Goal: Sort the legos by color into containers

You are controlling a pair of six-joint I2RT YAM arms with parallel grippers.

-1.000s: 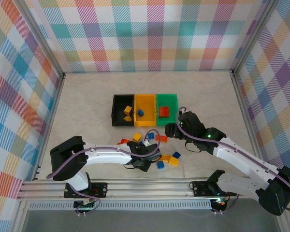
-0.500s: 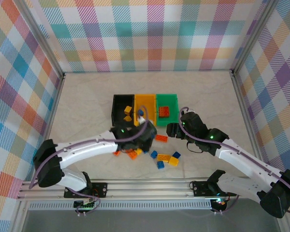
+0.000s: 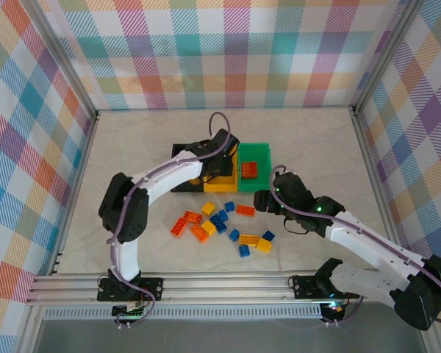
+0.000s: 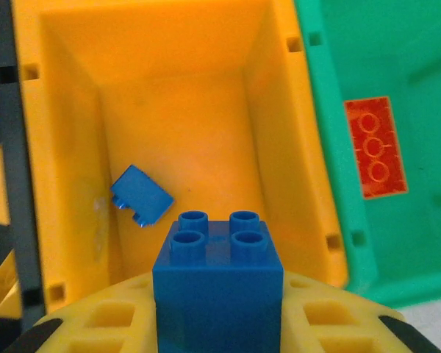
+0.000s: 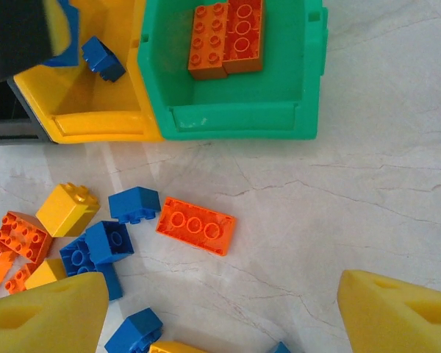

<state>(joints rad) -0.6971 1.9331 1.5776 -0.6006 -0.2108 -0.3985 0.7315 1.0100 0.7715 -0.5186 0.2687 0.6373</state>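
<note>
Above the row of containers, in the top external view, the left pincer (image 3: 219,166) was seen held over the yellow-orange bin (image 3: 222,185), with the black bin (image 3: 176,175) on one side and the green bin (image 3: 256,153) on the other. An orange brick (image 3: 249,170) was seen lying in the green bin. The loose legos (image 3: 219,220), orange, yellow and blue, were scattered on the counter (image 3: 316,147) just in front of the bins. The right pincer (image 3: 260,200) was held well above the counter at the right end of that scatter.

In the left wrist view, the left pincer (image 4: 217,320) was closed on a blue brick (image 4: 217,276), which was gripped studs up between the yellow fingers (image 4: 95,323) over the near end of the yellow-orange bin (image 4: 279,147). A smaller blue piece (image 4: 141,194) was seen lying tilted on that bin's floor. A flat orange brick (image 4: 375,147) lay in the green bin (image 4: 397,66).

In the right wrist view, the right pincer (image 5: 220,316) was open, its fingers (image 5: 44,316) spread wide above the bare counter (image 5: 353,198). An orange plate (image 5: 195,226) lay flat ahead of it, with blue bricks (image 5: 106,243) and a yellow brick (image 5: 67,209) beside. Two orange bricks (image 5: 226,29) were seen resting side by side in the green bin (image 5: 235,121).
</note>
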